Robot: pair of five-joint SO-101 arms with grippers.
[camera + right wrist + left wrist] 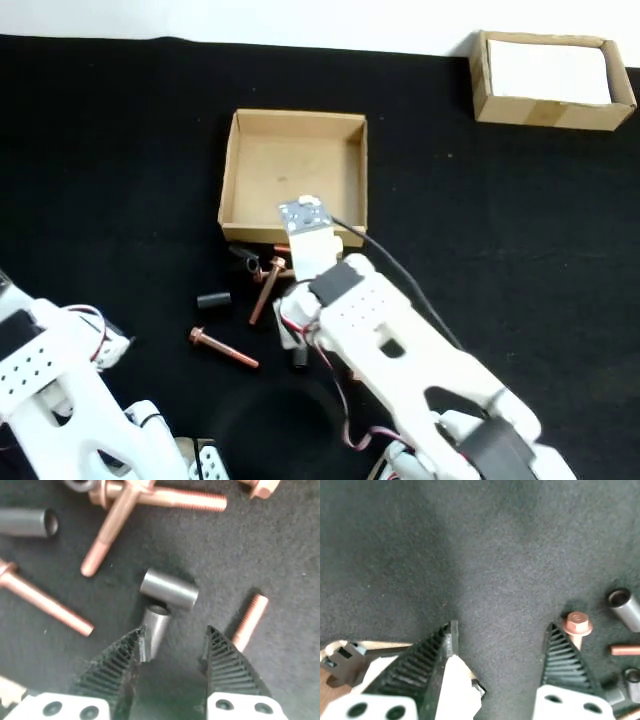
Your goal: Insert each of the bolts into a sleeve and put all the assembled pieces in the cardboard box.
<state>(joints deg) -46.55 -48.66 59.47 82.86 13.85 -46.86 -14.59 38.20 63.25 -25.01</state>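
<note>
My right gripper (175, 647) is open, low over a cluster of parts on the black mat. A short grey sleeve (156, 627) lies just inside one of its fingers, touching a second sleeve (168, 588) beyond it. Copper bolts lie around them: one (45, 602) to the side, two crossed ones (112, 527), and a short one (250, 620) by the other finger. My left gripper (497, 650) is open over bare mat, with a bolt head (576, 625) and a sleeve (625, 609) near one fingertip. The cardboard box (240, 165) stands open just behind the parts.
A second cardboard box (545, 110) with a white insert sits at the far right corner. From above, a loose bolt (225, 350) and a dark sleeve (213, 299) lie left of the right arm (400, 350). The left arm (50, 390) stands at the near left.
</note>
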